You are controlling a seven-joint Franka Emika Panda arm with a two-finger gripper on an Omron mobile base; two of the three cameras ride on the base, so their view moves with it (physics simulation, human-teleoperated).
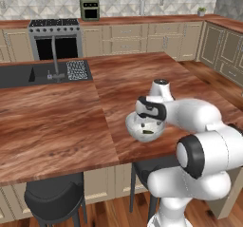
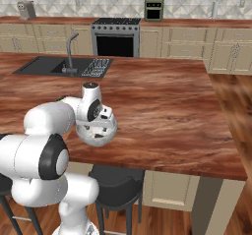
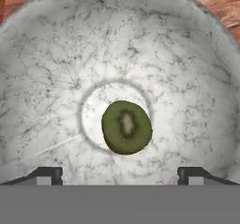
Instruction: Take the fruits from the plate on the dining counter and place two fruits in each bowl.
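Claw (image 3: 121, 174) spread wide over pale bowl (image 1: 134, 126) near worktop (image 1: 57, 126) front edge, green fruit (image 3: 126, 127) lying loose inside

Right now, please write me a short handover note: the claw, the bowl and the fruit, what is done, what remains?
Claw: open, holding nothing, just above the pale whitish-grey bowl.
Bowl: on the dining counter near its front edge.
Fruit: one halved green kiwi lies on the bowl's bottom, free of the fingertips.
Done: first fruit delivered here.
Left: a second fruit for this bowl, two for the other bowl.
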